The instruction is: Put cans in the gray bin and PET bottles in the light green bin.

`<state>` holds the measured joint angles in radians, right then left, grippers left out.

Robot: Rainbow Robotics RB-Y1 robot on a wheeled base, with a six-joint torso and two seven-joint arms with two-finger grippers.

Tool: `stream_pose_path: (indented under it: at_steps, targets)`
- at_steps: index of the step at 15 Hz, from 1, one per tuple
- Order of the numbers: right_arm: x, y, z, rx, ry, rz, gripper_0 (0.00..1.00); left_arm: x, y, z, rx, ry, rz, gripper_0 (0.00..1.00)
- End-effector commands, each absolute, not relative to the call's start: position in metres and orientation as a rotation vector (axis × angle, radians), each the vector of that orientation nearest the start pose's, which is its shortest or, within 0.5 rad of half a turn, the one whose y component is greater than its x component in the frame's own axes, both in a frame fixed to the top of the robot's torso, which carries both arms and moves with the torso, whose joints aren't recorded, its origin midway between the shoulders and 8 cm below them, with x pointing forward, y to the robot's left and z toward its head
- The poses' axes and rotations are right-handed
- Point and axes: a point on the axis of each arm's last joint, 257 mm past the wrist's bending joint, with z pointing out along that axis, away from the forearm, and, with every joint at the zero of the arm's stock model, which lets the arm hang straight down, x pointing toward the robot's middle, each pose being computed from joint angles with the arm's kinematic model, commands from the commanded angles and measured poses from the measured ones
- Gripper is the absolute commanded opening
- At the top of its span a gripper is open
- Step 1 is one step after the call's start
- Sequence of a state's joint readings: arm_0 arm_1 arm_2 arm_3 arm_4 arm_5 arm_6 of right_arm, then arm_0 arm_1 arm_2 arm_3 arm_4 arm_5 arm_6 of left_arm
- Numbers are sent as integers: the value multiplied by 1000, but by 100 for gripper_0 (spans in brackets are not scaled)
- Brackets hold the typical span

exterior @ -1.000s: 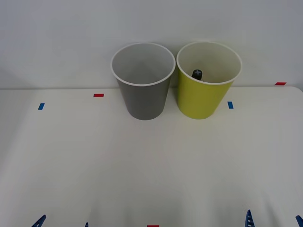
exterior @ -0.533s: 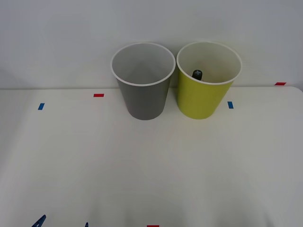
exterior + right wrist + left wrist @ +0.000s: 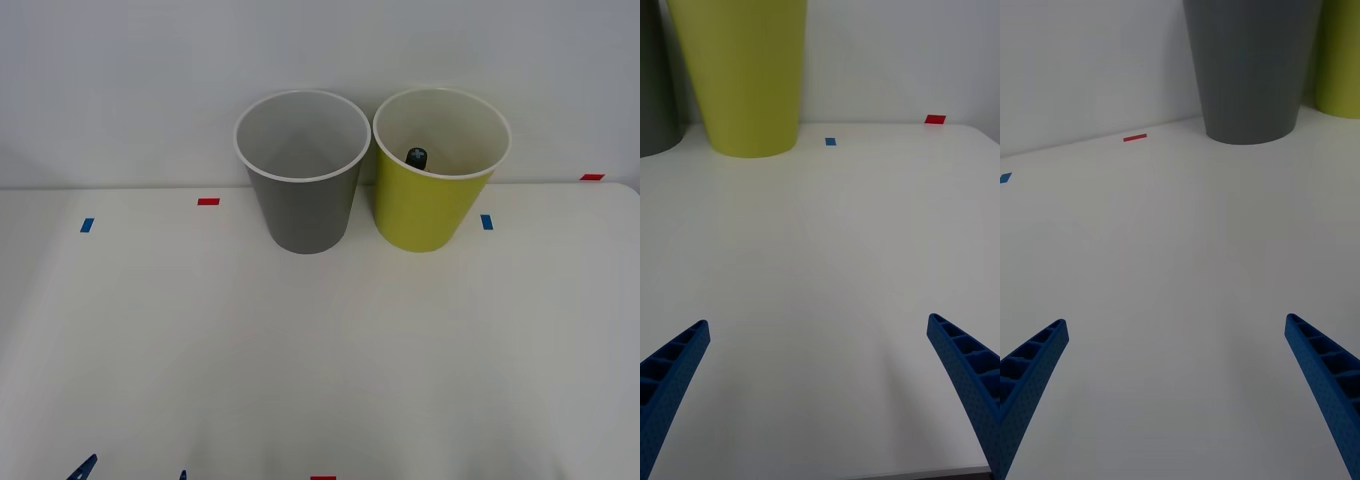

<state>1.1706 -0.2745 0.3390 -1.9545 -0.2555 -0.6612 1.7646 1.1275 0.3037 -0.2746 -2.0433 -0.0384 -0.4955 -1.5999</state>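
The gray bin (image 3: 303, 190) stands upright at the back of the white table, and the part of its pale inside that I see holds nothing. Right beside it stands the light green bin (image 3: 430, 205). Inside that bin a PET bottle's black cap (image 3: 416, 156) pokes up near the front wall; the bottle's body is hidden. Cans are out of view. My left gripper (image 3: 132, 472) is open at the near edge, far from the gray bin (image 3: 1251, 67). My right gripper (image 3: 820, 397) is open over bare table, well short of the light green bin (image 3: 745, 75).
Small tape marks dot the table: red (image 3: 208, 201), blue (image 3: 87, 225), blue (image 3: 486, 222), red (image 3: 592, 177), red. A white wall rises directly behind the bins. The table's right edge (image 3: 986, 150) curves past the far red mark.
The right gripper's fingertips, seen at the front view's bottom right one second ago, have drawn back out of that view. The bins, bottle cap and left gripper have not moved.
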Motion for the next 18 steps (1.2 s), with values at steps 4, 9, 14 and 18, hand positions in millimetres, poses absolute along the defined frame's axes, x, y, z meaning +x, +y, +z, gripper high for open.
stream_pose_path:
  at_steps: [4,9,14,18]
  targets:
    - [173,-253,-295,68,1706,-89,100,200,230,-289,195,1731,44,100]
    - [173,-253,-295,68,1706,-89,100,200,230,-289,195,1731,44,100]
    - [173,-253,-295,68,1706,-89,100,200,230,-289,195,1731,44,100]
    - [173,-253,-295,68,1706,-89,100,200,230,-289,195,1731,44,100]
